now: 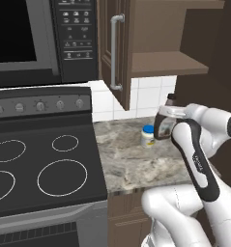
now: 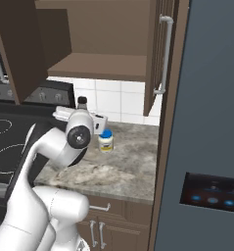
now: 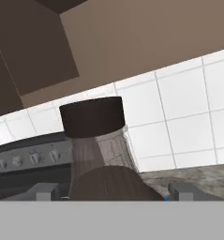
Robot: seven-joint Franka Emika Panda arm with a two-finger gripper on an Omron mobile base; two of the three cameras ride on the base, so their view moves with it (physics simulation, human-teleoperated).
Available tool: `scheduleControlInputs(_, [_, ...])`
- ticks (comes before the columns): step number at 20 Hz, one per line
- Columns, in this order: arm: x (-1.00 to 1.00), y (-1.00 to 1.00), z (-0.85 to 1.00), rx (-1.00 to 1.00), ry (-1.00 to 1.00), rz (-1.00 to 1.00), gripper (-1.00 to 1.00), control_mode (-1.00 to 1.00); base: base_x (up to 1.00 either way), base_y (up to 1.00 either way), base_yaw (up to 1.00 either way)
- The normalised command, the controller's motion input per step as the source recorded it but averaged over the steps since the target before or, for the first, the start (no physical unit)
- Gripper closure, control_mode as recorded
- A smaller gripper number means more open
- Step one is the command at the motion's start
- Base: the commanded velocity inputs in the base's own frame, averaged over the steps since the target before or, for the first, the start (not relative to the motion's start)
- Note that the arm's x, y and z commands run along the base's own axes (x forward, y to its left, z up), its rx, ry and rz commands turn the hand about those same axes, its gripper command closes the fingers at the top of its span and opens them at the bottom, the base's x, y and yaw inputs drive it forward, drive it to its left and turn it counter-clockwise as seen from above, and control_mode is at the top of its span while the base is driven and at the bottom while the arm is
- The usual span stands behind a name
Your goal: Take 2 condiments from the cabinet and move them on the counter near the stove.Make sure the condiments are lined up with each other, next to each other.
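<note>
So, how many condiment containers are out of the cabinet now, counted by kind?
White jar with blue lid: 1, standing on the counter.
Dark brown bottle: 1, held in the end effector beside the jar.
Total: 2.

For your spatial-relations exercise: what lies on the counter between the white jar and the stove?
Nothing: in the left base view, bare counter separates the white jar from the stove.

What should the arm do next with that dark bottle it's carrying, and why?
Probably lower the brown bottle onto the counter right beside the white jar and let go. The gripper holds it just over the stone, close to the jar, which already stands near the stove.
</note>
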Motion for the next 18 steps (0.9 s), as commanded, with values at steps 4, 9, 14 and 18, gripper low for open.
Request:
scheduleControlInputs(4, [0.33, -0.14, -0.5, -0.01, 0.0, -0.04, 1.0, -1.0, 0.0, 0.0, 0.0])
scheduleControlInputs(9, [0.38, -0.12, -0.49, -0.02, 0.0, -0.03, 1.0, -1.0, 0.0, 0.0, 0.0])
scheduleControlInputs(14, [0.48, -0.19, -0.35, -0.06, 0.04, 0.0, 1.0, -1.0, 0.0, 0.0, 0.0])
scheduleControlInputs(18, [0.41, -0.24, -0.39, -0.09, 0.09, 0.0, 1.0, -1.0, 0.0, 0.0, 0.0])
